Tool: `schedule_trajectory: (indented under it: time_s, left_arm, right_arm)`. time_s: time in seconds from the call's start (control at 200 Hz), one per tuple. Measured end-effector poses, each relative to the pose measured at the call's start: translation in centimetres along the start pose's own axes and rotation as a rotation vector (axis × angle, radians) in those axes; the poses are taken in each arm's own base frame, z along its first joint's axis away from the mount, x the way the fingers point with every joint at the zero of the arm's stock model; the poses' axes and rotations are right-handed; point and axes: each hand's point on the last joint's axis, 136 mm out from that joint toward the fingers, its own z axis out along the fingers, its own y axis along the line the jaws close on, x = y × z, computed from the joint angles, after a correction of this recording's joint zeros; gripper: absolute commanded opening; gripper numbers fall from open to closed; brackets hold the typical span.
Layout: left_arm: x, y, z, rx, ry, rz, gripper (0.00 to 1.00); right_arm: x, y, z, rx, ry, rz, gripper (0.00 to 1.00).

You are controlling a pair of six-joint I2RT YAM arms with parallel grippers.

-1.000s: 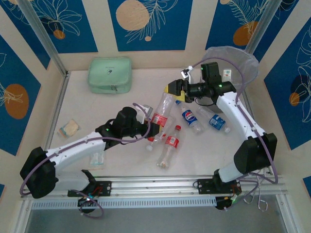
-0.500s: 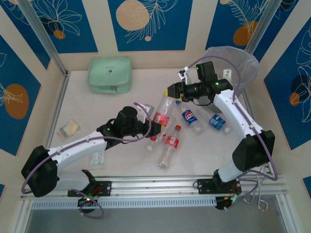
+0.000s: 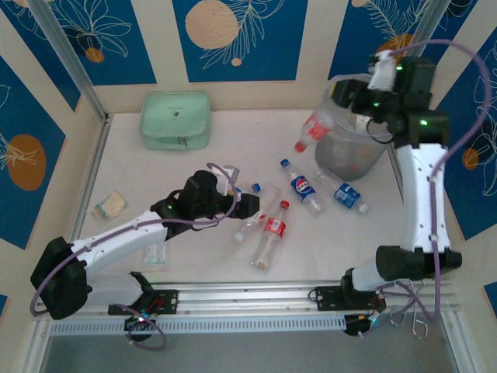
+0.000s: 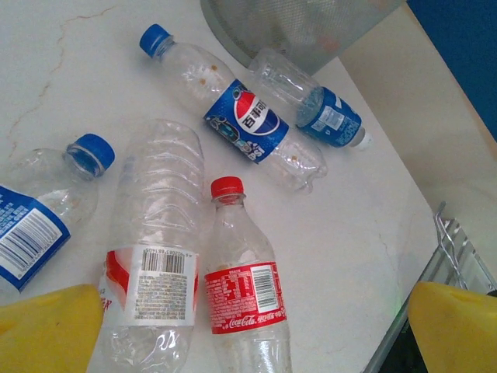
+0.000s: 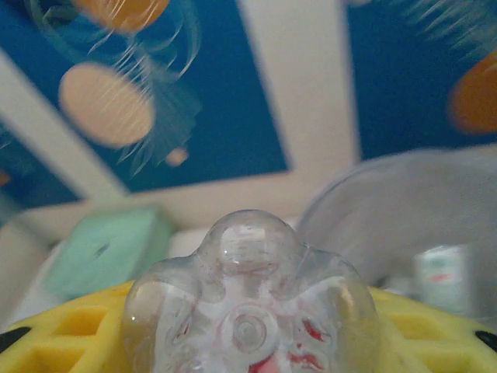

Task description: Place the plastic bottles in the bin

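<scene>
Since a second ago the right arm has swung up and away from the middle of the table, carrying the red-labelled bottle [image 3: 314, 129] to the bin [image 3: 353, 159], and the left gripper [image 3: 248, 204] has let go of that bottle and spread wide. In the left wrist view its yellow fingers [image 4: 46, 330] stand far apart with nothing between them.

The right gripper [image 3: 342, 99] is clamped on the bottle's base, which the right wrist view shows pinched between the 2 yellow pads [image 5: 70, 334]. The bottle hangs slanted, its long axis running from the gripper down and left to the red cap. It hangs at the bin's left edge, cap end outside, and the mouth lies to the gripper's right. My judgement is that the coming move turns on bringing the whole bottle over the opening before release, or it may drop outside.

5 more plastic bottles lie on the table [image 3: 155, 171] just beyond the left gripper:
- a Pepsi bottle [image 4: 252, 124]
- a blue-labelled bottle [image 4: 326, 113] by the bin's foot
- a Coke bottle [image 4: 245, 299]
- a crushed clear bottle [image 4: 151, 256]
- a blue-capped bottle [image 4: 39, 210]

The left arm is the nearer one.
</scene>
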Motion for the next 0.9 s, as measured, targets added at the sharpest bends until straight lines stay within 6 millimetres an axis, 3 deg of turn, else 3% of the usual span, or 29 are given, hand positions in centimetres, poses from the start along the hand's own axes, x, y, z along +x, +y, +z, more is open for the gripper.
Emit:
schedule_trajectory:
  time_s: [0.115,0.22,0.305,0.47,0.655,0.901]
  left_arm:
    - [0.0,0.0,0.0,-0.001,0.0,-0.023,1.0]
    - [-0.1,0.0,0.0,0.0,-0.002,-0.038,1.0]
    - [-0.1,0.0,0.0,0.0,-0.003,-0.039,1.0]
    - [0.1,0.1,0.0,-0.002,0.001,-0.04,1.0]
    - [0.4,0.3,0.1,-0.006,0.006,-0.041,1.0]
    - [0.5,1.0,-0.1,-0.027,0.015,-0.064,1.0]
  right_arm:
    - [-2.8,-3.4,-1.5,0.185,-0.13,-0.083,0.05]
    - [-3.8,-5.8,-0.6,0.309,-0.174,-0.156,0.0]
    - [-2.7,-7.8,1.5,0.379,-0.157,-0.217,0.0]
    - [1.3,-10.7,5.7,0.433,-0.073,-0.33,0.0]
    - [3.1,-12.0,8.7,0.436,0.002,-0.364,0.0]
    - [6.9,-13.6,11.5,0.408,0.191,-0.341,0.0]
